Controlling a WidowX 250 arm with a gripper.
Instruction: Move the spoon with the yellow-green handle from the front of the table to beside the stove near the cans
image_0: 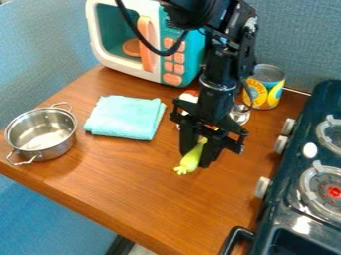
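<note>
The jaws of the black gripper (pixel 197 158) are clamping a yellow-green toy (pixel 190 160) between them, with its stubby, notched end pointing down toward the front left. They are hanging over the middle of the worktop (pixel 140 182); whether the toy is touching the wood, the view is not making clear. The arm (pixel 220 69) is coming down from the top edge. Just behind the gripper, a red and white thing (pixel 189 96) is showing in part, and a clear, shiny piece (pixel 240 115) is standing on its other side, near a blue and yellow can (pixel 266 88) that is sitting upright at the back. To the left, a folded light-teal cloth (pixel 125 118) is lying flat, and beyond it a two-handled metal pot (pixel 41 133) is standing open near the left edge. At the back left, a white and teal toy microwave (pixel 193 52) with an orange handle and buttons is facing forward. Along the right, a dark toy stove (pixel 287 211) is bordering the worktop, its pale knobs (pixel 263 188) facing the gripper's side.
</note>
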